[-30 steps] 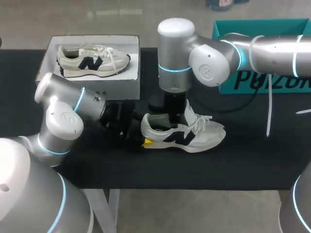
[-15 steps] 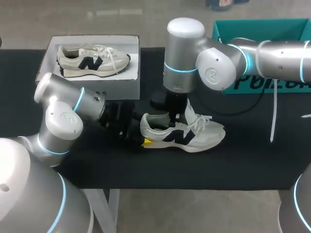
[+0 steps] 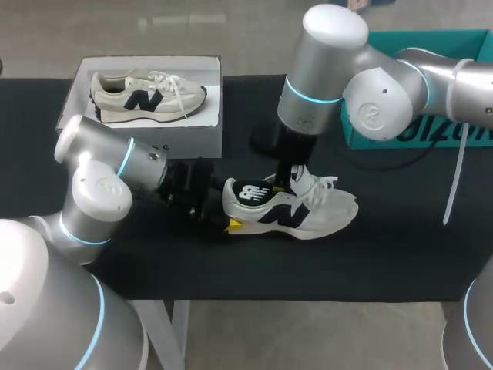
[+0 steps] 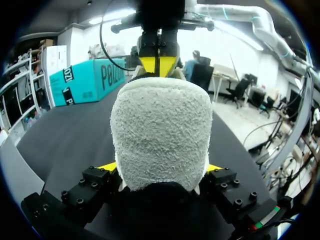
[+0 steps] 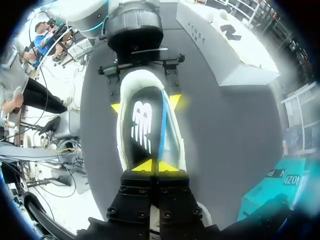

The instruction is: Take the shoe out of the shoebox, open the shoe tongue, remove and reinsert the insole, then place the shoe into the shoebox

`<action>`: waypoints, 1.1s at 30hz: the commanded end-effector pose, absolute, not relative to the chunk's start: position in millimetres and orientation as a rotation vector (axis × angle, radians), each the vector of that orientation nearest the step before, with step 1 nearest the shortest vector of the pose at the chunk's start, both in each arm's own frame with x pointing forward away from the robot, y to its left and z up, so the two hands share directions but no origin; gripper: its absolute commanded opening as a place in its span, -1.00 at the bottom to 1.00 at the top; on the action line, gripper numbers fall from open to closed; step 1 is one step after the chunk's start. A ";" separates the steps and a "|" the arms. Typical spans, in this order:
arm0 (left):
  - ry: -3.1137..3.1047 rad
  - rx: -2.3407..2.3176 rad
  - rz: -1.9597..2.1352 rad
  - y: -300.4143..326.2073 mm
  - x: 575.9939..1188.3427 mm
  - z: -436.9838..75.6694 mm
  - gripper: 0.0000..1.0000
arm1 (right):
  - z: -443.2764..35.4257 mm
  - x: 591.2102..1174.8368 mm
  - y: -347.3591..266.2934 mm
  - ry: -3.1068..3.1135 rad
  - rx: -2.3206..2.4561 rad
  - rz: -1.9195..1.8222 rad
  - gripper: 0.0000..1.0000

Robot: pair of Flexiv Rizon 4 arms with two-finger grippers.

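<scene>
A white sneaker [image 3: 316, 212] stands upright on the black table, heel to the left. My left gripper [image 3: 223, 223] clamps the fuzzy heel [image 4: 160, 135] from both sides, jaws wide. My right gripper [image 3: 286, 183] hangs over the shoe's mouth, shut on the black insole [image 3: 250, 193] beside its white logo, which shows in the shoe's mouth. In the right wrist view the insole [image 5: 145, 125] runs ahead of the closed yellow tips [image 5: 156, 165], with the left gripper [image 5: 145, 105] at its far end.
The open white shoebox [image 3: 192, 135] stands at the back left with a second sneaker [image 3: 146, 94] in it. A teal box [image 3: 431, 131] sits at the back right behind my right arm. A white strap [image 3: 454, 185] hangs from that arm.
My right gripper closed on the insole and drew up and to the right, pulling the insole partly out of the shoe. The left arm and the shoe stayed put.
</scene>
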State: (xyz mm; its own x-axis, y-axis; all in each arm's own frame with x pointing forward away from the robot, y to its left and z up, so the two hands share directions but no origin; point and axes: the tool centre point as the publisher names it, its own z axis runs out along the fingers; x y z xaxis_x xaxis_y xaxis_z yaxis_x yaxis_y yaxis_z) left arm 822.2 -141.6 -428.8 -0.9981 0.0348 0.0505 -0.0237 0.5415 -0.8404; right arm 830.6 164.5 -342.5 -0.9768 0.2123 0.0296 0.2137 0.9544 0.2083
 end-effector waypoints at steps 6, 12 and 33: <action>-2.706 -0.010 1.473 -142.6 822.1 -429.8 -1.00 | -309.2 835.5 152.0 -3.005 -0.402 -0.808 -1.00; -2.706 -0.010 1.473 -142.6 822.1 -429.8 -1.00 | -285.8 853.7 190.1 -2.789 -0.363 -1.282 -1.00; -2.706 -0.010 1.473 -142.6 822.1 -429.8 -1.00 | -187.5 852.9 216.6 -2.639 -0.252 -1.603 -1.00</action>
